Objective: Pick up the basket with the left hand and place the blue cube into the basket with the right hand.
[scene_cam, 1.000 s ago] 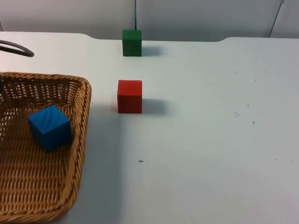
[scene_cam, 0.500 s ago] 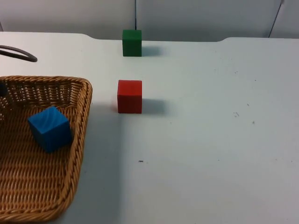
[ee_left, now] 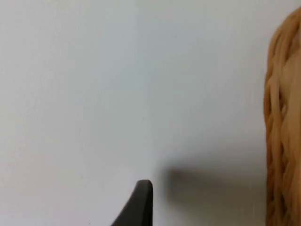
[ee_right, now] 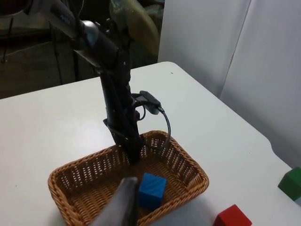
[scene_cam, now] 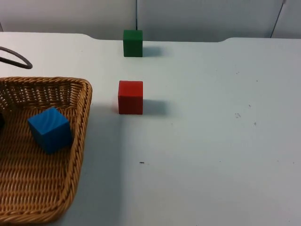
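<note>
Resting on the white table (scene_cam: 211, 141) at far left, the basket (scene_cam: 80, 141) already holds the blue cube (scene_cam: 49, 129). Left gripper (ee_right: 134, 155) sits at the basket's rim, right gripper (ee_right: 123, 200) well apart; the left jaws are open, the right jaw opening cannot be told. Placement looks done; red cube (scene_cam: 130, 97) and green cube (scene_cam: 133, 43) untouched.
</note>
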